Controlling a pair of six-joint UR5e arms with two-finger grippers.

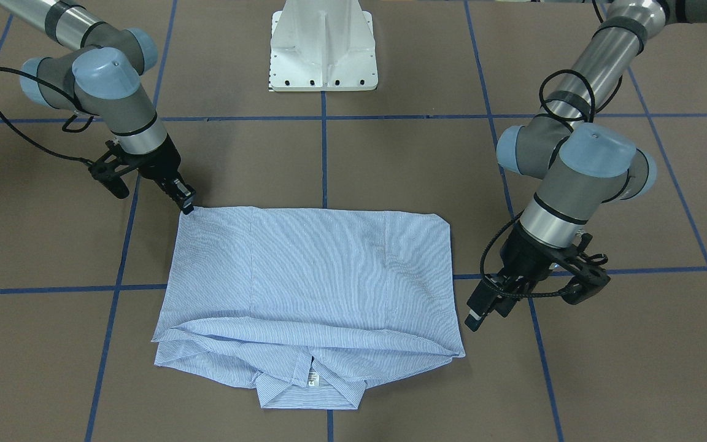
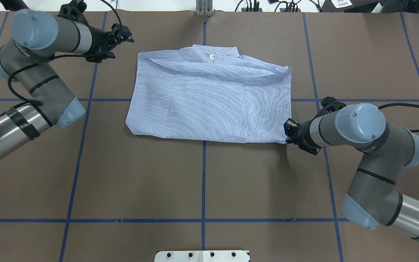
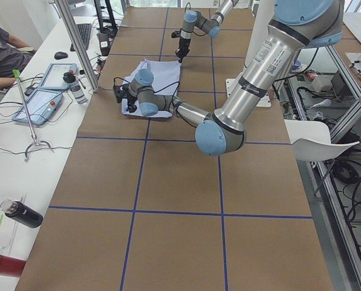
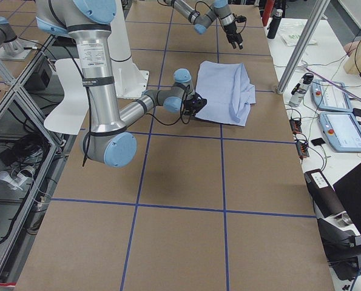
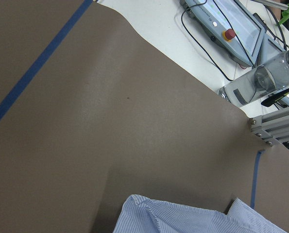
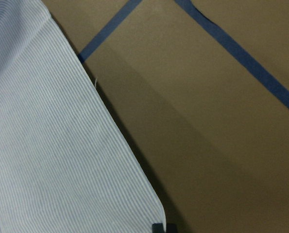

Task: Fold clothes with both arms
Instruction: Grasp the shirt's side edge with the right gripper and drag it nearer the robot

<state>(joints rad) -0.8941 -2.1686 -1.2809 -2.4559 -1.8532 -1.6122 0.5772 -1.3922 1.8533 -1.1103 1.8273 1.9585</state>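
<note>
1. Where the front-facing camera looks down, the shirt point(image 1: 310, 270) lies folded into a rectangle on the brown table point(image 1: 390, 172), with its collar point(image 1: 310, 393) and neck label point(image 1: 313, 377) at the edge away from the robot. The right gripper point(image 1: 186, 204) touches one robot-side corner. The left gripper point(image 1: 479, 310) hangs just beside the opposite side edge, apart from the cloth.
2. Overhead, the left gripper sits near the collar-side corner without touching; I cannot tell how its jaws stand.
3. From the table's left end, both grippers are too small to judge.
4. From the right end, the right arm point(image 4: 147, 104) reaches low to the shirt's corner.
5. On the left wrist view, striped cloth shows at the bottom edge and a clear bottle point(image 5: 265, 82) stands beyond the table.
6. On the right wrist view, a dark fingertip point(image 6: 163, 228) sits at the flat corner's tip. The jaws seem narrow, but I cannot tell whether they pinch cloth.
</note>
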